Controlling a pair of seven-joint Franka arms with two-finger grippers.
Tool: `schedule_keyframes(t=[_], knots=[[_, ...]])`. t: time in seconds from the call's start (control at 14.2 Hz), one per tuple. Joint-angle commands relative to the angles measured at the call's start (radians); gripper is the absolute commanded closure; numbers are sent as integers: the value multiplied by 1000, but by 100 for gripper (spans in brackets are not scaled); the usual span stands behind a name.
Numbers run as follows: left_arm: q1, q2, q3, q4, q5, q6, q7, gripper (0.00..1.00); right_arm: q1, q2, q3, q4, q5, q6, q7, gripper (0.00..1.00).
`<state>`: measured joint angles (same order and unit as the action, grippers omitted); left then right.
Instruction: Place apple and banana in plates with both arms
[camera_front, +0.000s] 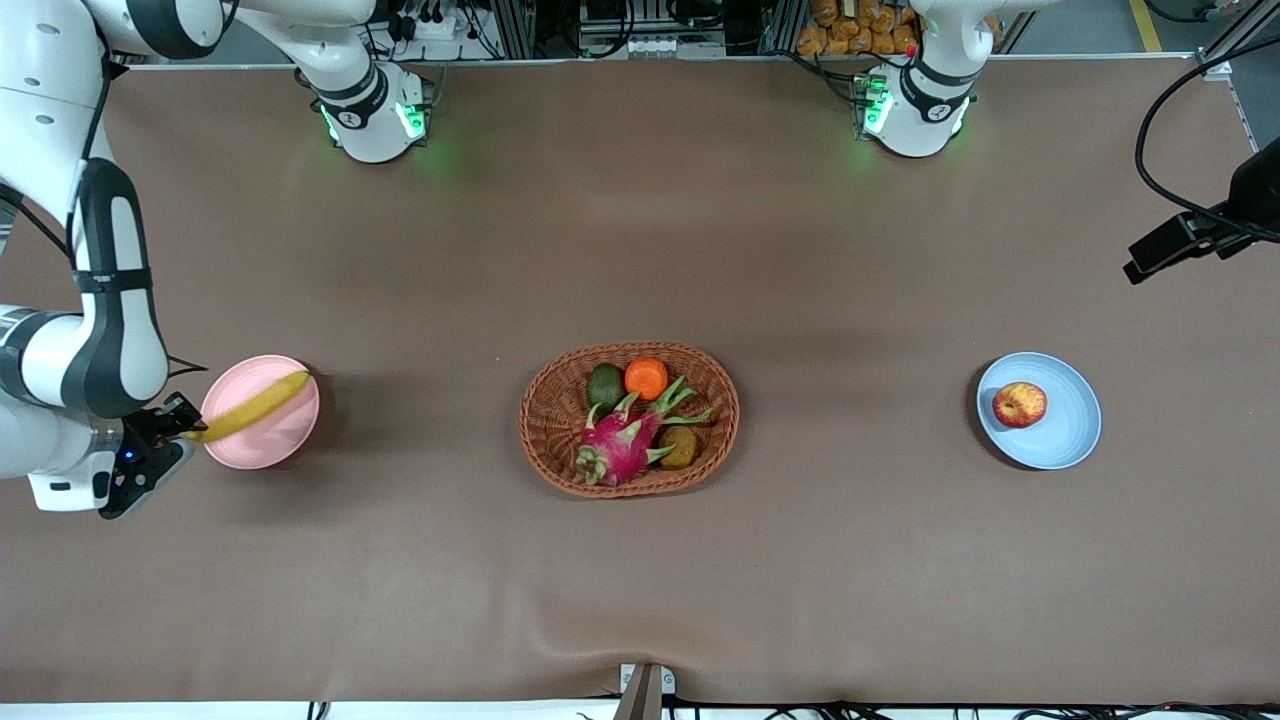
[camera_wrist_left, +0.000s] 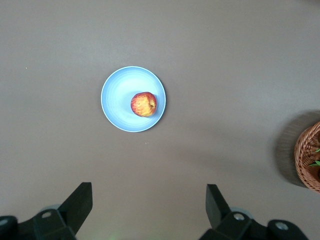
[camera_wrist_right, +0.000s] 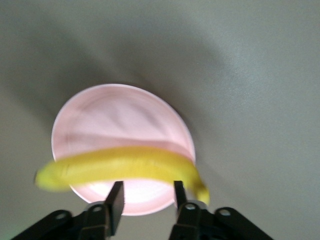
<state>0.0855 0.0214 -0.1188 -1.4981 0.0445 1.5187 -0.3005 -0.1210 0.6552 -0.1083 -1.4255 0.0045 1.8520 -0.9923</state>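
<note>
The banana (camera_front: 255, 405) lies across the pale pink plate (camera_front: 272, 442) at the right arm's end of the table, with one end past the rim. My right gripper (camera_front: 176, 426) is low beside that end; its fingers stand apart and the banana (camera_wrist_right: 125, 165) lies just past their tips, over the pink plate (camera_wrist_right: 115, 115). The apple (camera_front: 1019, 404) sits in the pale blue plate (camera_front: 1068, 440) at the left arm's end. My left gripper (camera_wrist_left: 149, 200) is open and empty, high over the table beside the blue plate (camera_wrist_left: 117, 95) and apple (camera_wrist_left: 143, 104).
An oval wicker basket (camera_front: 548, 400) stands mid-table with an orange, a dragon fruit and darker fruits in it; its rim shows in the left wrist view (camera_wrist_left: 302, 155). The black cabled thing at the left arm's end is my left gripper.
</note>
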Motion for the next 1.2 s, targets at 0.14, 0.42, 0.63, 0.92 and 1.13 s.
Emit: schedule_keyframes(t=[0.14, 0.42, 0.63, 0.92, 1.13], knots=[[2, -9, 2, -4, -2, -11, 21, 0, 0, -90, 24, 8, 45, -13, 6, 0], [2, -9, 2, -4, 0, -11, 21, 0, 33, -233, 24, 2, 51, -83, 107, 0], [3, -12, 2, -4, -2, -12, 23, 0, 76, -339, 24, -1, 48, -186, 285, 0], [5, -9, 4, 1, -3, -11, 95, 0, 174, -501, 22, -39, 37, -287, 622, 0], [5, -20, 4, -2, -6, -31, 162, 0, 182, -647, 24, -166, 37, -287, 777, 0]])
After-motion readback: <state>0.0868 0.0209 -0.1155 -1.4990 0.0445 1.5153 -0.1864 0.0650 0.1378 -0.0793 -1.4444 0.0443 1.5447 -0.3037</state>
